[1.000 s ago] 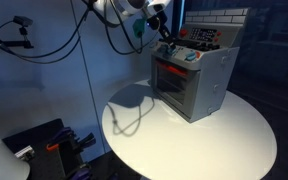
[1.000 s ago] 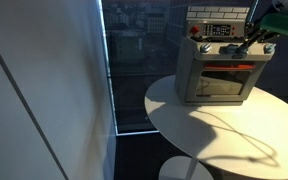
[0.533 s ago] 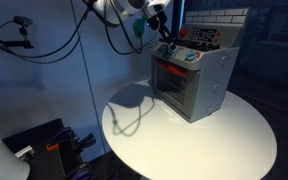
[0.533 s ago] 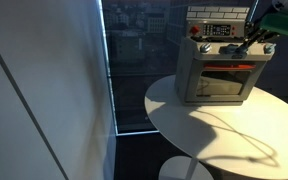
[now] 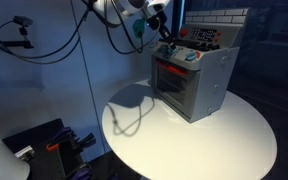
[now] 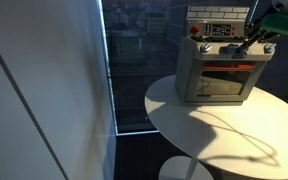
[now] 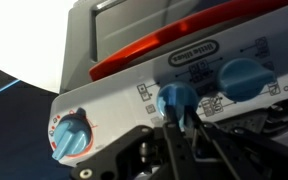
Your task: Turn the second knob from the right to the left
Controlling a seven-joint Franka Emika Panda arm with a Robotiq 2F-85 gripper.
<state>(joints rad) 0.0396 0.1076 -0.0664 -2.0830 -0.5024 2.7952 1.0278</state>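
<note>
A grey toy oven [image 5: 196,78] [image 6: 220,62] stands on a round white table [image 5: 224,140]. In the wrist view its control panel carries three blue knobs: a left one with a red ring [image 7: 72,137], a middle one [image 7: 176,97] and a right one [image 7: 242,77]. My gripper [image 7: 181,122] reaches in from below, and its dark fingers are closed on the lower edge of the middle knob. In both exterior views the gripper [image 5: 169,44] [image 6: 252,38] sits against the oven's front panel. The fingertips are partly hidden by the knob.
The oven's red door handle [image 7: 174,45] runs below the knobs. The table [image 6: 219,130] has bare surface in front of the oven. A glass wall [image 6: 134,60] stands beside the table. A camera on a stand [image 5: 20,22] and cables hang behind.
</note>
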